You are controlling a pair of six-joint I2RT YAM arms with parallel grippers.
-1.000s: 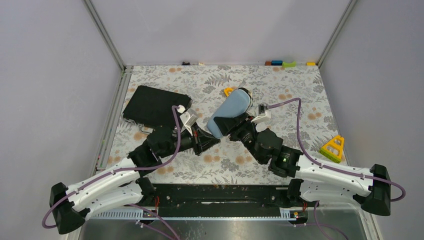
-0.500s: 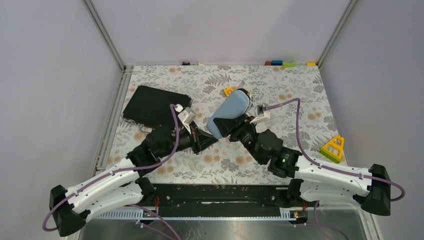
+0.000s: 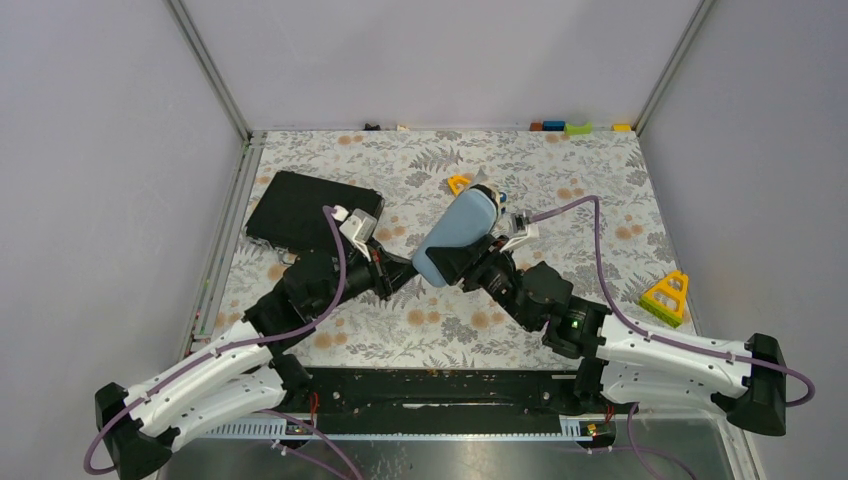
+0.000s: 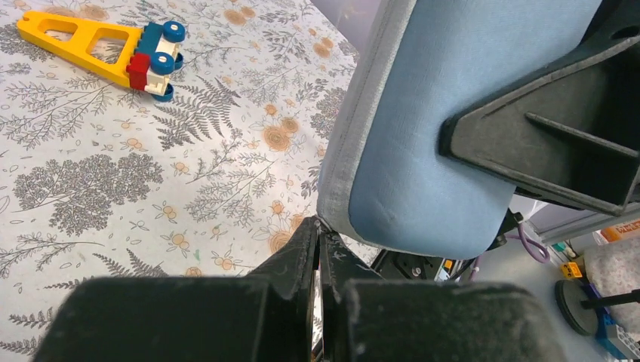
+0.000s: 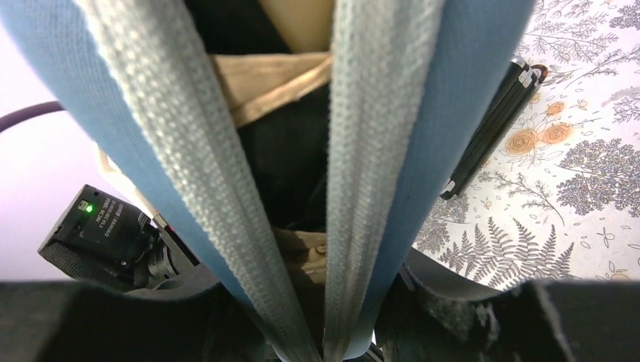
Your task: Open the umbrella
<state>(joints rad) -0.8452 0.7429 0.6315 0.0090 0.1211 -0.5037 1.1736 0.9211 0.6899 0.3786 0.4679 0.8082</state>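
Black left hand (image 4: 317, 235): clenched, tips together, touching the grey-edged lower end of the blue pouch (image 3: 460, 225); whether anything is pinched between them cannot be told. Right hand (image 3: 468, 262): grasping the blue pouch by its sides, holding it tilted above the table (image 3: 560, 180). Umbrella (image 5: 268, 83): folded inside the pouch, tan and black fabric showing in the gap between the grey edges. Black case (image 3: 300, 212) lies flat beyond the left hand. Yellow toy (image 4: 98, 41) lies on the table just past the pouch.
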